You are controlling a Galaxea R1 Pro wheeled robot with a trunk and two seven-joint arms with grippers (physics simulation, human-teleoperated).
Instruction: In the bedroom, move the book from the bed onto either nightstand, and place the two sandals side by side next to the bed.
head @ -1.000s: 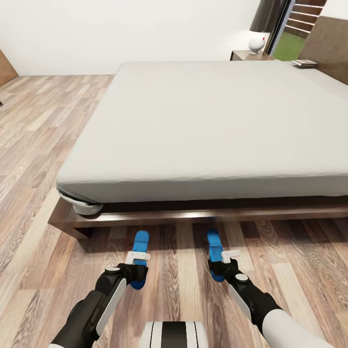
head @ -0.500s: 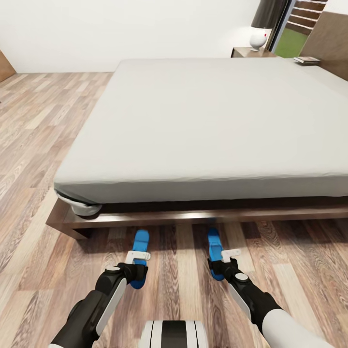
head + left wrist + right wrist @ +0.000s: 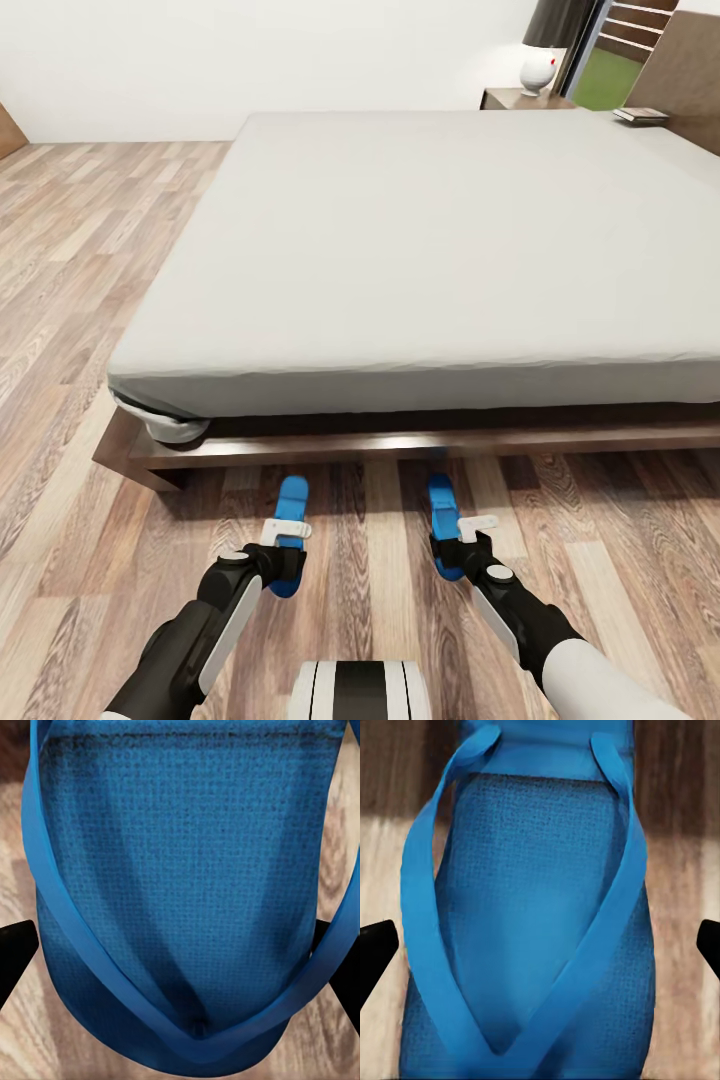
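**Both sandals at the foot edge of the bed, fingers spread around each**

My left gripper [image 3: 283,553] sat over the left sandal [image 3: 291,512] on the floor [image 3: 70,300], near the foot edge of the bed [image 3: 430,250]. In the left wrist view the sandal [image 3: 187,892] lay between my two dark fingers [image 3: 15,960], which stood wide at either side; contact could not be told. My right gripper [image 3: 458,548] was over the right sandal [image 3: 441,508], also on the floor by the foot edge. In the right wrist view that sandal [image 3: 529,930] lay strap-up between my fingers [image 3: 375,952], spread wide and clear of its sides. The two sandals lay roughly parallel, heels toward the bed frame, apart with bare planks between them. The book [image 3: 640,116] lay at the far right corner of the bed, near the headboard [image 3: 690,80]. A nightstand [image 3: 525,99] stood beyond the far edge, with a white lamp [image 3: 537,68] on it.
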